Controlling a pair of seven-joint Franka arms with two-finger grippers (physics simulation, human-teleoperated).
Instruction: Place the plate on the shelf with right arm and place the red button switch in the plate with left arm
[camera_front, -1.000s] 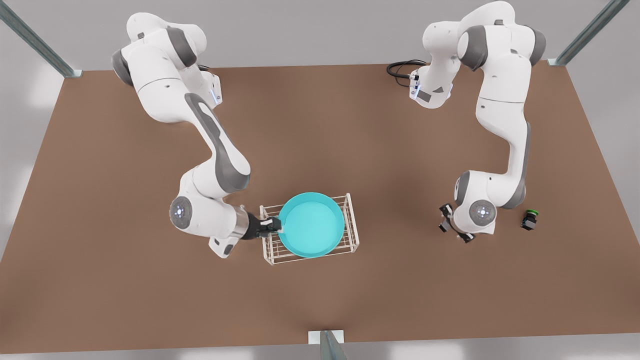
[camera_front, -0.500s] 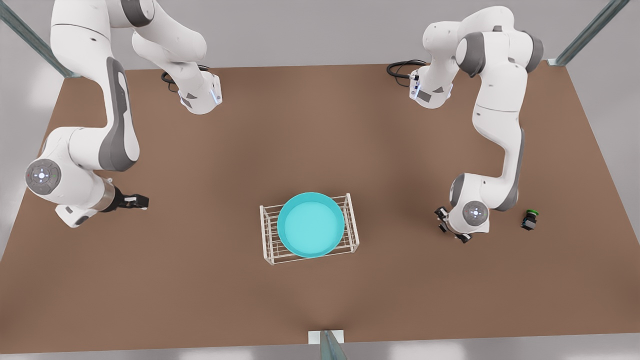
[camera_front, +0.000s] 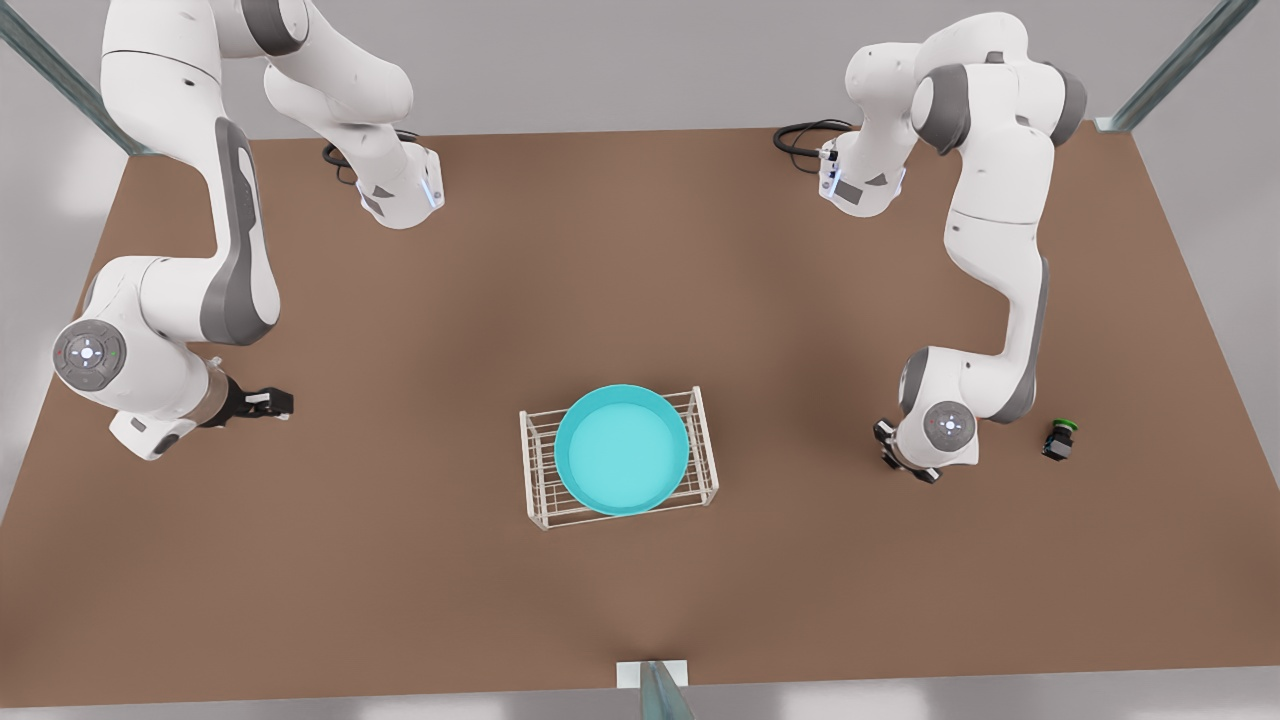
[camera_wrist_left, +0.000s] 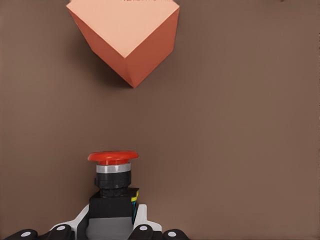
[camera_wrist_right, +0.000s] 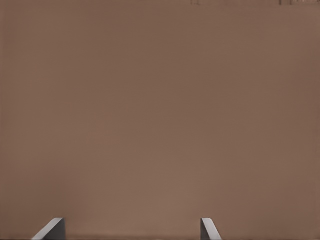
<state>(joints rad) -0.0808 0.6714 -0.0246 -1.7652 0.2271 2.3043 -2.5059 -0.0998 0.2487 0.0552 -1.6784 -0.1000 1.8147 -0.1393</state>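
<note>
The turquoise plate (camera_front: 621, 450) lies flat on the white wire shelf (camera_front: 535, 500) at the table's middle, with nothing in it. The red button switch (camera_wrist_left: 112, 175) lies on its side on the table, and my left gripper (camera_wrist_left: 112, 225) is shut on its black body. In the front view that left gripper (camera_front: 903, 455) sits low over the table on the front view's right, and the wrist hides the switch. My right gripper (camera_front: 270, 403) waits open and holding nothing at the front view's left, far from the shelf, with bare table under its fingertips (camera_wrist_right: 50, 230).
An orange cube (camera_wrist_left: 127, 37) rests on the table a short way beyond the red switch. A green-capped switch (camera_front: 1060, 438) stands just right of the left arm's wrist. Black cables (camera_front: 800, 135) lie at the back by the arm base.
The right gripper let go of the plate on the shelf and swung away to the front view's left. The left gripper sank lower and its fingers drew in around the red switch.
</note>
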